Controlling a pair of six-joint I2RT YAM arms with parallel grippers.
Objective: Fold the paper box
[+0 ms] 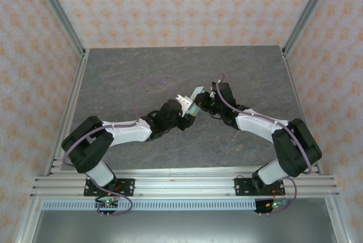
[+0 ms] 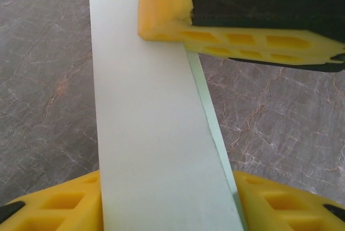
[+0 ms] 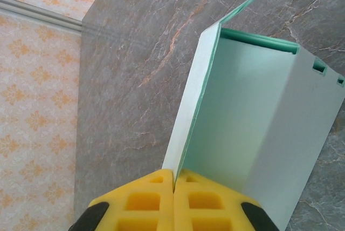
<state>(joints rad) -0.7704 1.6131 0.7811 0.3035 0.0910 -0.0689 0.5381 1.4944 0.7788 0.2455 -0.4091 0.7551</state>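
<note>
No legible text, label or number anywhere.

The paper box (image 1: 195,98), seemingly off the table (image 1: 142,72), lies between left pincer (image 1: 187,109) and right pincer (image 1: 205,104).

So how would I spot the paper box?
Look at the middle of the grey marbled table, where the two robot arms meet. The paper box is held there by the right gripper. It's pale mint-blue card, half folded, unlike the black-and-white arms and yellow fingers.

Grey marbled table (image 1: 142,72), orange-patterned wallpaper walls (image 1: 170,4) on three sides, aluminium rails (image 1: 181,183) along near edge.
</note>
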